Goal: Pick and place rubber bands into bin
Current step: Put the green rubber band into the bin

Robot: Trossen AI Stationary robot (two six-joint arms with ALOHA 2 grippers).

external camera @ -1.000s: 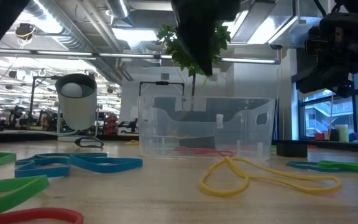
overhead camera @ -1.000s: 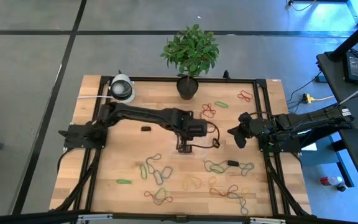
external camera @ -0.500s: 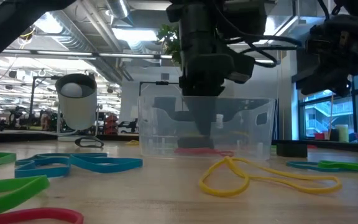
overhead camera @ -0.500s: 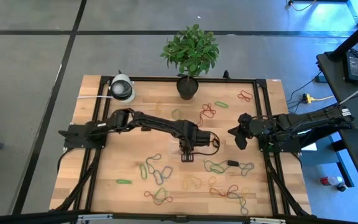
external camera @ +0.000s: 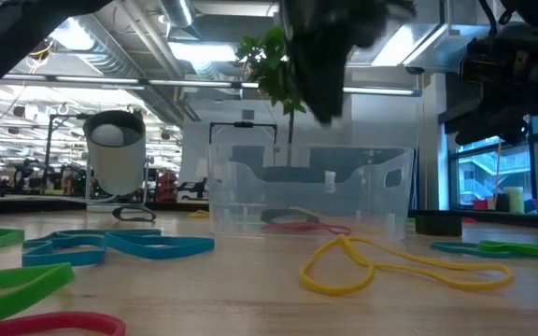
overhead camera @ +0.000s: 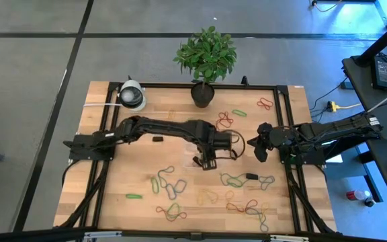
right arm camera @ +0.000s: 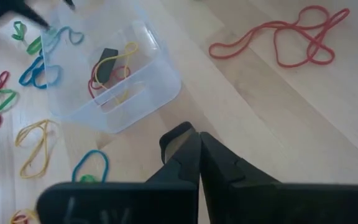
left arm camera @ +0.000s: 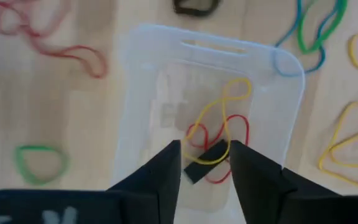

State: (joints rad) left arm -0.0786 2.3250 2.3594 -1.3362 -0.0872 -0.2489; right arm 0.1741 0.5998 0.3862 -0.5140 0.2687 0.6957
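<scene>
Clear plastic makes the bin (left arm camera: 204, 118) nearly invisible from the high camera, where the left arm covers most of it; only the wrist and low views outline its walls. In the low view the left end effector (external camera: 320, 56) is a dark blur cut off by the upper edge, so its fingers cannot be read there. The left wrist view shows them spread apart with nothing between them, hanging directly above the bin. Straight below the left end effector (left arm camera: 205, 163), on the bin's floor, lie a yellow band (left arm camera: 219, 118), a red band (left arm camera: 229, 140) and a small black piece (left arm camera: 204, 160) whose shape is hard to make out. The right end effector (right arm camera: 199, 152) has its fingers pressed together, empty, and hovers over the worktop (right arm camera: 272, 118) near a black loop just beside the bin. More rubber bands (overhead camera: 170, 185) are scattered on the wood near both arms; the right wrist view shows a long red loop (right arm camera: 278, 40) beyond its fingers.
</scene>
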